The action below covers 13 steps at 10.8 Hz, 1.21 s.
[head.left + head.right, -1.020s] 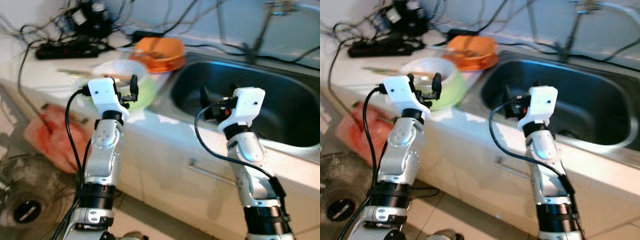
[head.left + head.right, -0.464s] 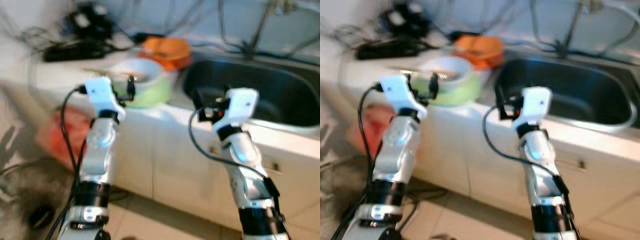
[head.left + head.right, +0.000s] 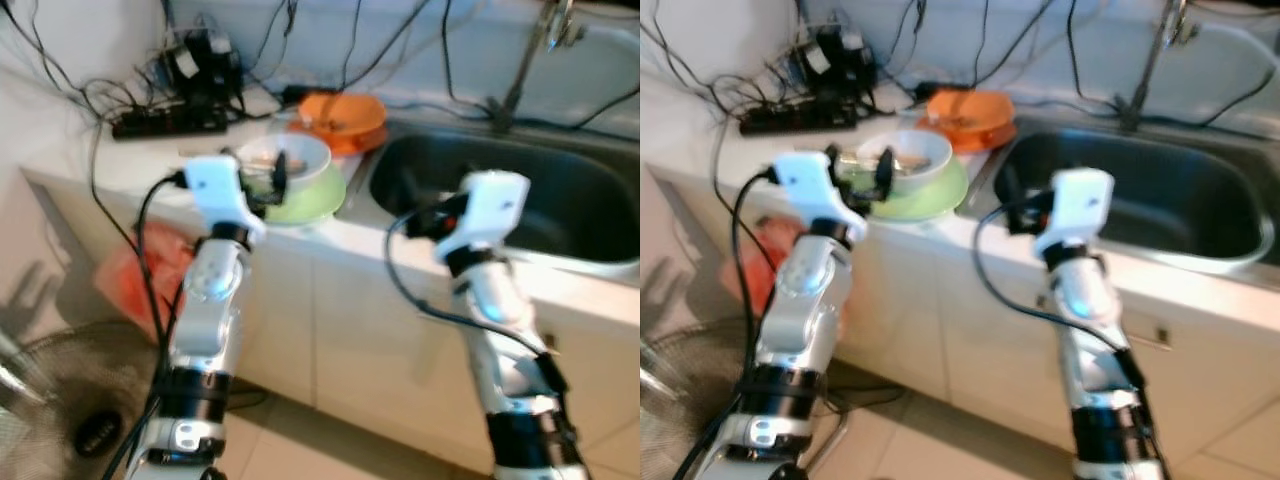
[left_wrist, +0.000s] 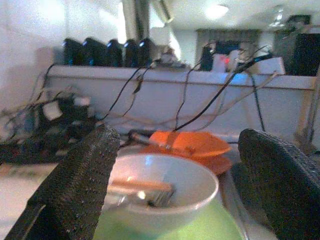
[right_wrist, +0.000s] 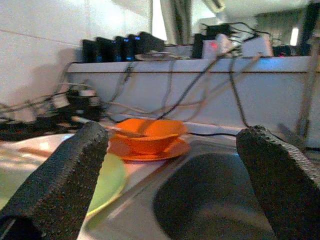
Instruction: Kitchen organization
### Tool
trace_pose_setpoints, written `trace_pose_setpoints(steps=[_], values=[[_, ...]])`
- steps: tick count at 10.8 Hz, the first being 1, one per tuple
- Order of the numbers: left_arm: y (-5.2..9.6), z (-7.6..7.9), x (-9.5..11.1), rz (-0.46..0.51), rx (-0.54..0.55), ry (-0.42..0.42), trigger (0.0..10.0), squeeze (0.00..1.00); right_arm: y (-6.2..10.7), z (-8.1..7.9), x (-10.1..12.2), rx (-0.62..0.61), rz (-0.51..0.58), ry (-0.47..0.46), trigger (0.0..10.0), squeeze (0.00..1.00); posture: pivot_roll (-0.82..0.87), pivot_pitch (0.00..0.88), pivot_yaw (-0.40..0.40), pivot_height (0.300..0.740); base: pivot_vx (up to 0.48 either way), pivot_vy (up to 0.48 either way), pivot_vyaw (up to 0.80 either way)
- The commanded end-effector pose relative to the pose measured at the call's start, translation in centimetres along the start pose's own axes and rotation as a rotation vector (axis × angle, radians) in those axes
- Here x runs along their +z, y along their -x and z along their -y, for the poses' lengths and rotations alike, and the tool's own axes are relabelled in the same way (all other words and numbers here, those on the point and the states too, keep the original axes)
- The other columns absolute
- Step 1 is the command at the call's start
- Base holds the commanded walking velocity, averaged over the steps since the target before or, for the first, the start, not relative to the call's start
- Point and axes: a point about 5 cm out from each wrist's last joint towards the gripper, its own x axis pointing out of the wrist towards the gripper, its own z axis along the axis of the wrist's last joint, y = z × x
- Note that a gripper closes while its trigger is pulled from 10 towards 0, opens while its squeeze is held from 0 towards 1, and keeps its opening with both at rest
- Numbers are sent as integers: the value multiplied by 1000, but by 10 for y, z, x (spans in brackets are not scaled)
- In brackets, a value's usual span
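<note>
A white bowl [image 3: 290, 160] holding utensils rests on a green plate [image 3: 318, 200] near the counter's front edge. Behind it an orange bowl [image 3: 343, 111] sits on an orange plate [image 5: 148, 148] beside the steel sink [image 3: 520, 195]. My left gripper [image 3: 268, 172] is open and held just in front of the white bowl [image 4: 162, 187], nothing between its fingers [image 4: 75, 185]. My right gripper [image 3: 412, 198] is open at the sink's front left rim, its fingers [image 5: 57, 177] framing the orange bowl [image 5: 147, 135] and the basin.
A black power strip [image 3: 170, 122] and a tangle of cables lie at the counter's back left. A faucet [image 3: 530, 50] rises behind the sink. White cabinet fronts [image 3: 350, 330] are below; a red bag [image 3: 130, 280] and a fan [image 3: 60, 410] are on the floor at left.
The camera has pulled back, so more of the cabinets and floor shows. Both arms stay raised before the counter with their fingers open; the dishes have not moved.
</note>
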Motion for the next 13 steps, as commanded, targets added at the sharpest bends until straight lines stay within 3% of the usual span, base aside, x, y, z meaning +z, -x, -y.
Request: trace_pose_setpoints(steps=[1,4,9,13], values=[[0,-6,5,18,6,-22,10000,0,-3,-9,9,21,39,2,10000,0,115,0,27,740,469,0,0],[-1,-6,5,23,16,-18,10000,0,-3,-10,9,24,44,13,10000,0,114,0,29,740,465,0,0],[0,-3,6,36,10,-27,10000,0,-3,-12,8,24,45,14,10000,0,118,0,29,740,0,0,0],[5,0,21,112,-48,-114,10000,0,-4,-11,4,-1,14,-5,10000,0,128,0,27,740,0,0,0]])
